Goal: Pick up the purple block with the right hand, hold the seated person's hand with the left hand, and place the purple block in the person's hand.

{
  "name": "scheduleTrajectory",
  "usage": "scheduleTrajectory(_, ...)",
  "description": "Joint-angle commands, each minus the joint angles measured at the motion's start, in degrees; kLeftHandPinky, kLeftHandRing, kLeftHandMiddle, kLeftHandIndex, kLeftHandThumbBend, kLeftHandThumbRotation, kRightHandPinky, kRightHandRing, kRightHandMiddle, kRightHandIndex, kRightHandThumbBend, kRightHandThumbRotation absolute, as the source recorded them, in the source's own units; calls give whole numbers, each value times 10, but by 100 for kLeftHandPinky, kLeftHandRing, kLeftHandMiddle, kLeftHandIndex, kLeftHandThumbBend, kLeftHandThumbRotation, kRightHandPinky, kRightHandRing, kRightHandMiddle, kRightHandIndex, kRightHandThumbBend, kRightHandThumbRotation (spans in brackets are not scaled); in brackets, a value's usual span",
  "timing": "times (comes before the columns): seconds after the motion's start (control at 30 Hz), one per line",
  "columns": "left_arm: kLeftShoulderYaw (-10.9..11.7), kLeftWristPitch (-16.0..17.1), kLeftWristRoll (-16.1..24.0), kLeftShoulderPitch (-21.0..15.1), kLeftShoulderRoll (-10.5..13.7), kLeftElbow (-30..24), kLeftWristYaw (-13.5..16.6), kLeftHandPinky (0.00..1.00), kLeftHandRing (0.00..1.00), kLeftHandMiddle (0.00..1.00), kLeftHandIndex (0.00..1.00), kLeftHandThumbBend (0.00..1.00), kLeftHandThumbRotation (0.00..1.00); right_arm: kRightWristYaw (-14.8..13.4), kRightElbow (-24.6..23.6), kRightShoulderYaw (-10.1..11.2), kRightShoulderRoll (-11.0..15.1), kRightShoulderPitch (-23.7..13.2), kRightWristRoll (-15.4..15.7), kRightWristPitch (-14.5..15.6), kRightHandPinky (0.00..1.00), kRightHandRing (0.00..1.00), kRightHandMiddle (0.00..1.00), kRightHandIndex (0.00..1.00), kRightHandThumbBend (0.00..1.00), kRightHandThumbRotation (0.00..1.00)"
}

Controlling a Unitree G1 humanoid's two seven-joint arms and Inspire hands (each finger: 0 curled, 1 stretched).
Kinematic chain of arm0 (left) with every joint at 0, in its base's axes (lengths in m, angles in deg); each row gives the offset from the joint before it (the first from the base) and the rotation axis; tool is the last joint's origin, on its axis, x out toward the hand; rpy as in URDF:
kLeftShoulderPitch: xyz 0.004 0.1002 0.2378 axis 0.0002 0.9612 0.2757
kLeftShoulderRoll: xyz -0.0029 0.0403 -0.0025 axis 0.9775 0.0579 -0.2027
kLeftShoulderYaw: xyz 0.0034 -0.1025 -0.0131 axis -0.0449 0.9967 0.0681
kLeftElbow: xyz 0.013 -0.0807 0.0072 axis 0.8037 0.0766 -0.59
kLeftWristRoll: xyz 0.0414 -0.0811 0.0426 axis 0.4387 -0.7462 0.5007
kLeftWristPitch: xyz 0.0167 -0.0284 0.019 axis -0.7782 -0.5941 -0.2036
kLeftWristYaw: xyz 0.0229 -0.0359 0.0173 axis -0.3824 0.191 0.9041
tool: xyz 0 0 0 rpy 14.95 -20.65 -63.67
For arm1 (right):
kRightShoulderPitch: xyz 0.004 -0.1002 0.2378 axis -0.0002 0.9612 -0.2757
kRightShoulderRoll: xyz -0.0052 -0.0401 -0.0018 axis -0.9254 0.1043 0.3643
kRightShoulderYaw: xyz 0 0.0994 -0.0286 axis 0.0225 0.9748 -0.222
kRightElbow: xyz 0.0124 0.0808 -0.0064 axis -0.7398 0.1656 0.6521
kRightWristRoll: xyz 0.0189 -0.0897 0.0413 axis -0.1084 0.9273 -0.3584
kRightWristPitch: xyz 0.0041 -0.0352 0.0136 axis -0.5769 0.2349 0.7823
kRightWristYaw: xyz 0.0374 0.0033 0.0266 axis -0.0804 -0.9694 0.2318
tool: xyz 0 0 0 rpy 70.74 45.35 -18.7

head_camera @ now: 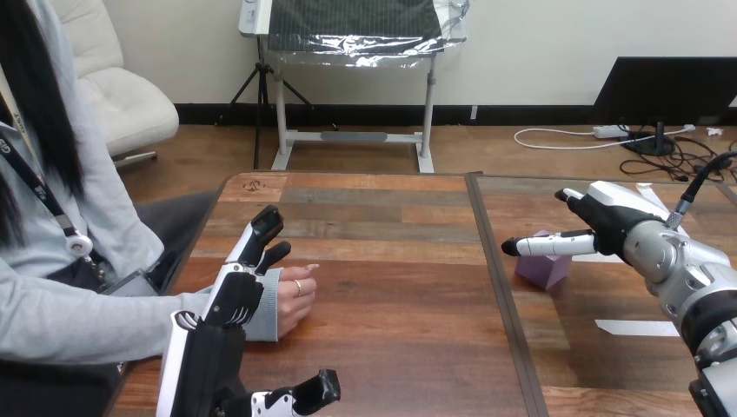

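Purple block (541, 271), a small angular solid, rests on the wooden tabletop (391, 347) on its right half, just right of the dark seam that divides the boards. My right hand (613, 221) comes in from the right edge and hovers at the block's far right side. It is open, with one finger stretched straight to the left across the block's top edge and the others spread above it. I cannot tell whether that finger touches the block, and nothing is gripped.

The person's hand (295, 304) lies loosely closed on the left half of the tabletop, well apart from the block, with its grey sleeve cuff (268, 317) at the wrist. My left hand (222, 326) rises from the near left edge, and its fingers (261, 234) extend nearly straight toward the far side, passing over the cuff. The thumb (315, 389) is spread to the right at the near edge, clear of the person's hand. This hand is open as well and clasps nothing.
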Motion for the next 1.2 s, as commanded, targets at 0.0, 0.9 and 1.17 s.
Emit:
scheduleTrajectory(0.0,-10,6,-6,-12,2,-20,-2,88,95,95,91,100,54,-13,1,3,-3,-20,-4,2,94,99,99,100,99,72)
scheduleTrajectory(0.9,28,18,33,9,-9,-36,6,82,91,94,91,100,61,-38,4,35,-29,14,-42,37,41,56,62,78,95,37)
scheduleTrajectory(1.17,29,16,36,17,-8,-44,7,82,91,94,91,100,59,-46,8,24,-33,25,-28,41,55,69,73,76,96,31)
